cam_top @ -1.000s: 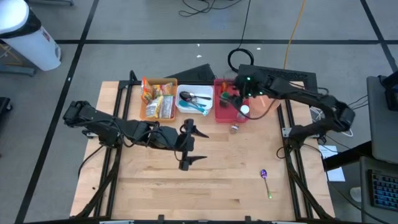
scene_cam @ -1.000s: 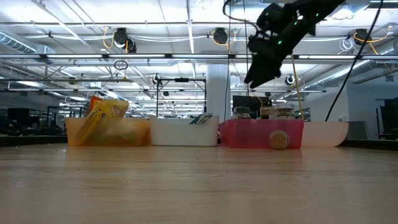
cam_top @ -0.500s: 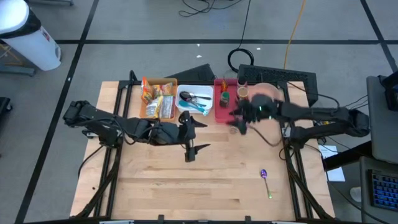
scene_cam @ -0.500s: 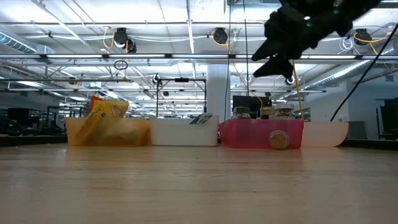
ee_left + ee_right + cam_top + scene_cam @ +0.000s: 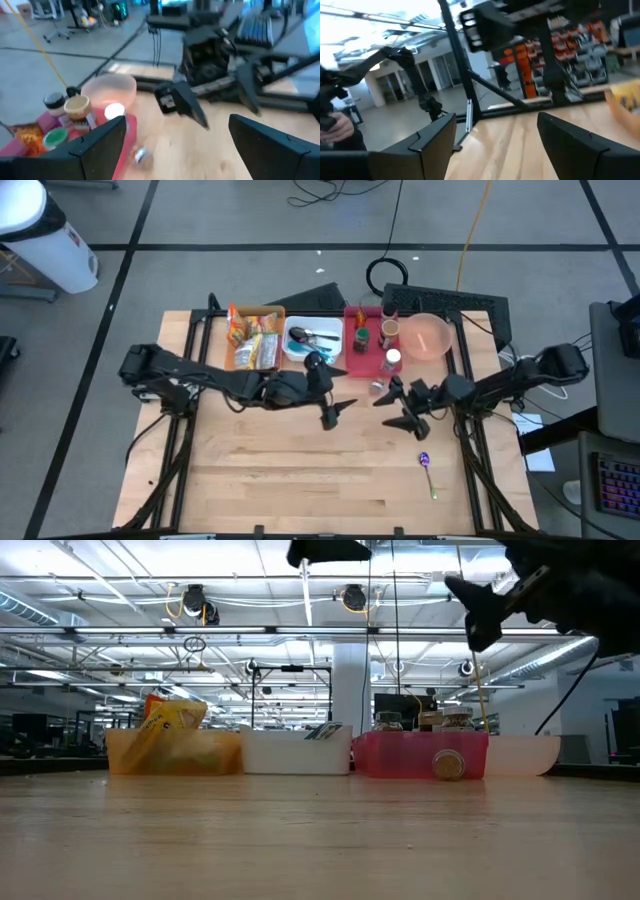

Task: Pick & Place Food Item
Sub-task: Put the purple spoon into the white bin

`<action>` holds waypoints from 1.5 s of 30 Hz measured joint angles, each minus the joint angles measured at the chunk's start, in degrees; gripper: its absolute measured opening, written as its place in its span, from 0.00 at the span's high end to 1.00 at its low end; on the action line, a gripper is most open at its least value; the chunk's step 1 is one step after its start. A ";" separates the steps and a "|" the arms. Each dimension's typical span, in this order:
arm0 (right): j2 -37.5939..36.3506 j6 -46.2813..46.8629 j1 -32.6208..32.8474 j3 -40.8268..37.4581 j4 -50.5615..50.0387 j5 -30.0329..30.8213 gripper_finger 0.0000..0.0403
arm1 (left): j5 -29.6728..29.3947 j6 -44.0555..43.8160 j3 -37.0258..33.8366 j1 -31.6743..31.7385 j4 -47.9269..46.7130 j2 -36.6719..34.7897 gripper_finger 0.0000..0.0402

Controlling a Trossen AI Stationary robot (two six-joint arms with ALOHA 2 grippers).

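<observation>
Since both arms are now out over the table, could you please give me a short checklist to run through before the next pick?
1. Left claw open and empty: ok.
2. Right claw open and empty: ok.
3. Clearance between the two claws: ok; apart in the high view, though facing each other.
4. Small jar on the table beside the red bin, unobstructed: ok.
5. Jar upright or lying: cannot tell.
6. Purple spoon away from both claws: ok.

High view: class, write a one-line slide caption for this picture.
Open left gripper and open right gripper face each other mid-table, in front of the orange, white and red bins.
</observation>
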 joint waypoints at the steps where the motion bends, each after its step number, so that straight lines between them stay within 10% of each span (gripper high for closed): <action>1: 0.06 -1.40 0.57 -0.18 0.79 0.06 0.32 | 0.01 -0.10 0.00 0.33 1.90 0.70 0.10; 28: 0.03 -4.83 2.79 -0.14 -2.47 -4.29 0.32 | 5.01 -4.95 0.02 5.70 11.26 8.53 0.09; 45: -6.62 -3.72 12.86 21.40 -88.46 -2.85 0.32 | 7.82 -3.34 0.02 5.59 8.76 8.42 0.09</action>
